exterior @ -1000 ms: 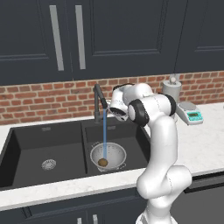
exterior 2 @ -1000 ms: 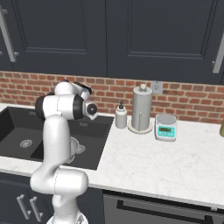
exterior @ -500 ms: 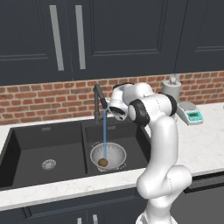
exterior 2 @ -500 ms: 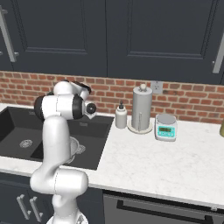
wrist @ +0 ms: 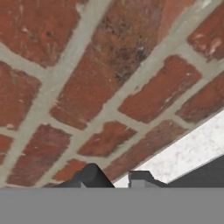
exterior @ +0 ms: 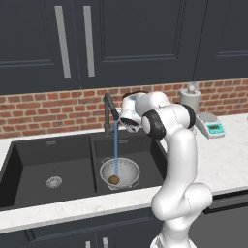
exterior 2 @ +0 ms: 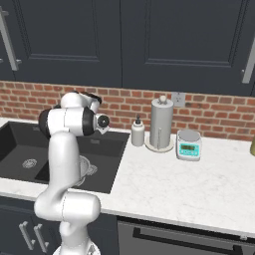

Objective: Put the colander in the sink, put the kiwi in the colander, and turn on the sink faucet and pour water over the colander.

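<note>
The colander (exterior: 121,170) sits in the right basin of the black sink (exterior: 29,160). The brown kiwi (exterior: 114,179) lies inside it. A thin blue stream of water (exterior: 116,147) falls from the spout of the dark sink faucet (exterior: 108,112) onto the kiwi. My gripper (exterior: 126,124) hovers just right of the spout, above the basin and pointing at the brick wall. In the hand view the gripper (wrist: 114,180) is partly open, its fingertips (wrist: 90,174) apart with nothing between them. Part of the colander (exterior 2: 89,169) peeks out behind my arm.
A white soap dispenser (exterior 2: 138,133), a paper towel roll (exterior 2: 162,123) and a small scale (exterior 2: 189,145) stand on the white counter (exterior 2: 164,184) right of the sink. The brick wall (wrist: 109,65) is very close in front of the hand.
</note>
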